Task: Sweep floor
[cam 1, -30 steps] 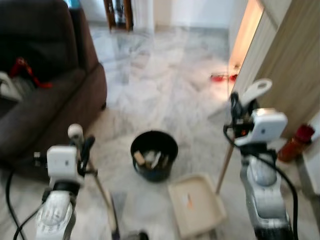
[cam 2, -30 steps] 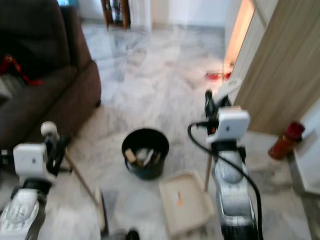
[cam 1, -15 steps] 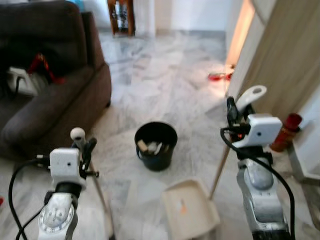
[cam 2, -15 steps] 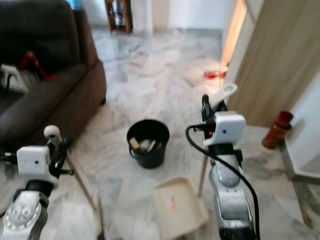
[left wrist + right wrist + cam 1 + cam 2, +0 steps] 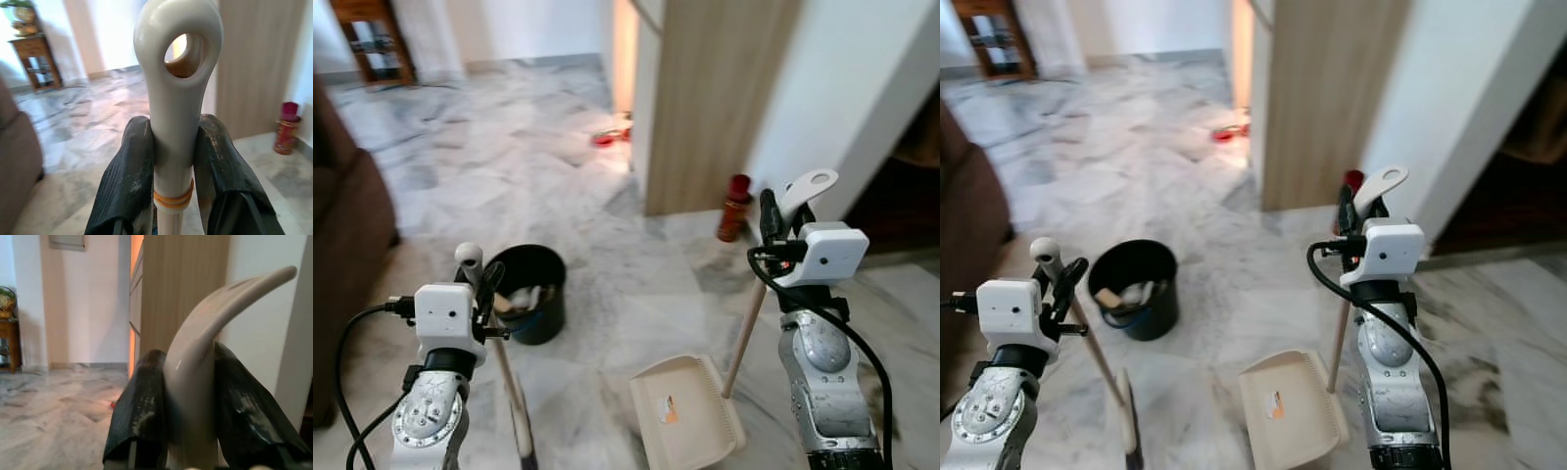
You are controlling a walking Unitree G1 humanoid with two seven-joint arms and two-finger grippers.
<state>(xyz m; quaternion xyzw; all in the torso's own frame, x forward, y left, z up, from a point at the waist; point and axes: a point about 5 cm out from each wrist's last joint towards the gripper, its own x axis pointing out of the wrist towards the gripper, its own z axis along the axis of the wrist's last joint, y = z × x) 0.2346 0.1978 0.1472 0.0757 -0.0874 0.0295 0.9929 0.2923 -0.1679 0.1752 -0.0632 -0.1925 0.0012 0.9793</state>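
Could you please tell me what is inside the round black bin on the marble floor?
The round black bin holds several pale scraps of rubbish heaped near its rim; what they are is too small to tell. Whatever lies beneath them, and the bin's bottom, is covered.

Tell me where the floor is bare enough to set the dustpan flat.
Bare marble lies between the black bin and the wooden partition, and right of the dustpan. It is crowded between the broom and dustpan, near the bin.

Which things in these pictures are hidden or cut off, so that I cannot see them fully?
- Broom head: cut off by the bottom edge of the eye views.
- Black bin contents: too small and blurred to name.
- Dustpan label: too small to read.
- Red bottle: partly behind the right gripper in the right eye view.
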